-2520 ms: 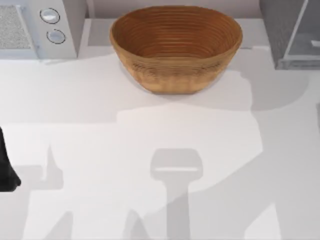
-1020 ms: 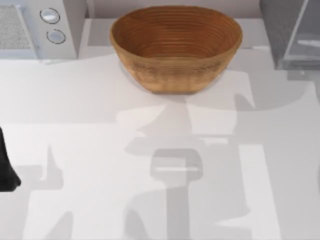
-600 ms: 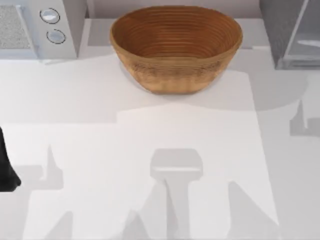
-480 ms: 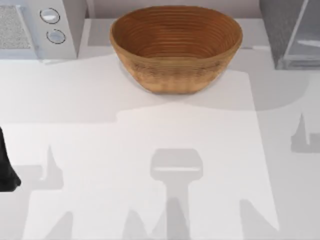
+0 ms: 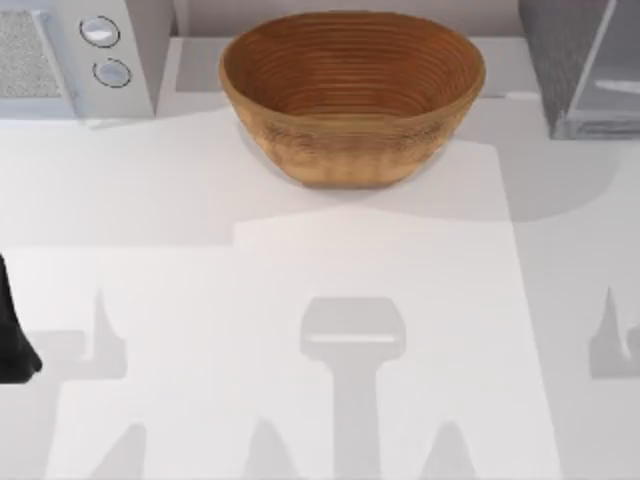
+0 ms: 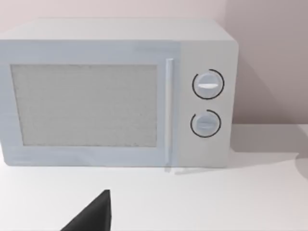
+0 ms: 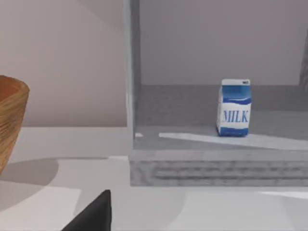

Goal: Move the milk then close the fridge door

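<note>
The milk [image 7: 234, 108] is a small blue-and-white carton standing upright on the floor of the dark grey speckled fridge [image 7: 216, 166], whose front is open. In the top view the fridge [image 5: 560, 60] stands at the table's back right corner. The fridge door is out of view. A dark tip of my right gripper [image 7: 91, 215] shows in the right wrist view, well short of the fridge and apart from the milk. My left arm [image 5: 12, 335] is parked at the left edge, and my left gripper [image 6: 91, 216] faces the microwave.
A large woven basket [image 5: 352, 95] stands at the back centre, between the light grey microwave [image 5: 70, 50] with two dials at the back left and the fridge. The basket's rim [image 7: 9, 110] lies left of the fridge. The white tabletop [image 5: 330, 260] carries arm shadows.
The shadow cast by the right arm has slid across the table to the right edge and toward the front. Basket, microwave, fridge and left arm have not moved.
</note>
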